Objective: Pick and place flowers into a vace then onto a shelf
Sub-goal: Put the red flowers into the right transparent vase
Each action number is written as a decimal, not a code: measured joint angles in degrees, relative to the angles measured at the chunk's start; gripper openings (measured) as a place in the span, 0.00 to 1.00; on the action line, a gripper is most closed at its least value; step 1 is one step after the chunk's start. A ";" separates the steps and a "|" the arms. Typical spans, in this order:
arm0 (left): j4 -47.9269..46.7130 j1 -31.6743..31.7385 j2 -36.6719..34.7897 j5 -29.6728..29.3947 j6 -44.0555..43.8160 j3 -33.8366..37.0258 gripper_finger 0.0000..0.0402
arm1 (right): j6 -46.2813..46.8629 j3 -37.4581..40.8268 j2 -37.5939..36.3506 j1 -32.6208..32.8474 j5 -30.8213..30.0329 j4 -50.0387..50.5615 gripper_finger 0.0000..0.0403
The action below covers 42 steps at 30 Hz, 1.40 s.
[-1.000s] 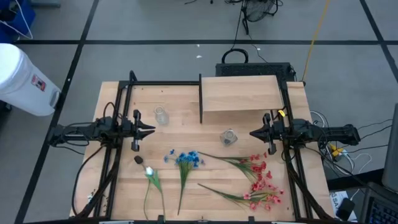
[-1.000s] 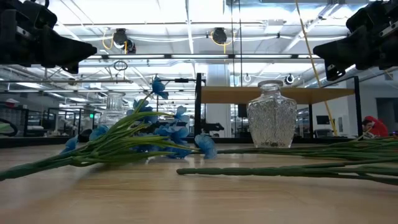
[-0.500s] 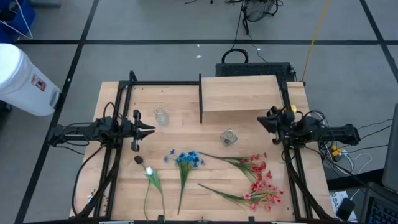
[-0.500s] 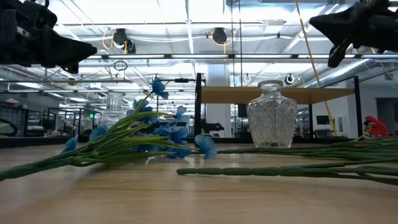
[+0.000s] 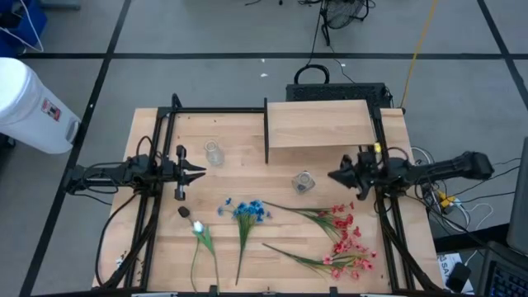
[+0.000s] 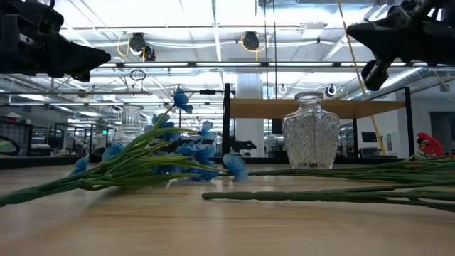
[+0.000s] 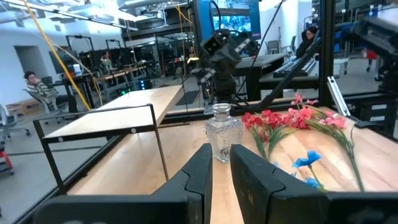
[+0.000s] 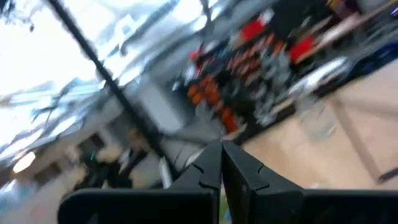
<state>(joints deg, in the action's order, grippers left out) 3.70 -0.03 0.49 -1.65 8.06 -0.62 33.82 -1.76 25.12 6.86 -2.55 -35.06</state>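
The flowers lie flat on the table's near half. The blue bunch [image 5: 247, 211] and the white bud [image 5: 198, 226] are left of centre. The red-pink sprays [image 5: 344, 237] are on the right, with their stalks pointing left. One small glass vase [image 5: 303, 182] stands at the centre. A second glass vase [image 5: 214, 153] stands farther left. The shelf [image 5: 318, 124] is raised at the far side, with its dark panel [image 5: 266, 130] at its left end. My left gripper [image 5: 200, 172] hovers slightly open, left of the flowers. My right gripper [image 5: 333, 176] hovers shut, just right of the centre vase and above the table.
Black frame rails [image 5: 153, 206] run along the table's left and right sides under both arms. In the low view the centre vase [image 6: 310, 131] stands behind the long green stalks [image 6: 320, 193]. Bare wood lies between the two vases and in front of the shelf.
My right arm has swung. Half a second ago its gripper had drawn back toward the far right and risen. It now points again at the centre vase and stands higher than a second ago. My left arm and all the flowers and vases have kept still.
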 joint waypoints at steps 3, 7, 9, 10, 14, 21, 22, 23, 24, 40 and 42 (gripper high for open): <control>0.52 0.00 0.00 -0.04 2.29 0.02 0.16 | -1.68 -2.54 8.32 3.92 1.39 -2.20 0.01; 2.46 0.02 0.00 -0.03 4.31 0.01 0.16 | -7.71 -10.56 20.61 12.12 1.25 -4.69 0.01; 3.49 0.00 0.00 -0.04 4.20 0.00 0.16 | -14.28 -15.58 26.56 16.08 1.21 -4.25 0.01; 3.92 0.02 0.00 -0.02 3.79 0.00 0.16 | -19.22 -17.73 29.22 17.51 1.17 -3.57 0.01; 6.93 0.00 0.00 0.15 0.19 0.00 0.16 | -33.43 -23.20 36.34 20.52 -0.66 -4.01 0.01; 8.21 -0.04 -0.01 0.07 -7.98 -0.01 0.16 | -25.84 -29.37 43.93 20.83 -10.73 4.08 0.00; 7.84 -0.04 0.01 0.10 -7.33 0.00 0.16 | -27.46 -30.25 45.18 21.33 -12.37 4.56 0.00; 7.78 -0.04 0.01 0.07 -6.58 0.00 0.16 | -29.30 -31.06 46.34 21.93 -13.84 5.25 0.00; 7.64 -0.04 -0.02 0.07 -5.63 0.00 0.16 | -30.54 -31.95 47.49 22.52 -15.17 6.30 0.00; 7.34 -0.04 -0.02 0.06 0.41 0.00 0.16 | -15.45 -43.62 50.68 19.59 -21.18 40.74 0.16; 6.57 -0.04 0.00 -0.34 2.66 0.00 0.16 | -14.61 -43.62 50.69 19.40 -21.39 42.14 0.25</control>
<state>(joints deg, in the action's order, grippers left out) 10.28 -0.08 0.49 -1.99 10.72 -0.62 19.21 -45.39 75.81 26.26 -23.95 7.08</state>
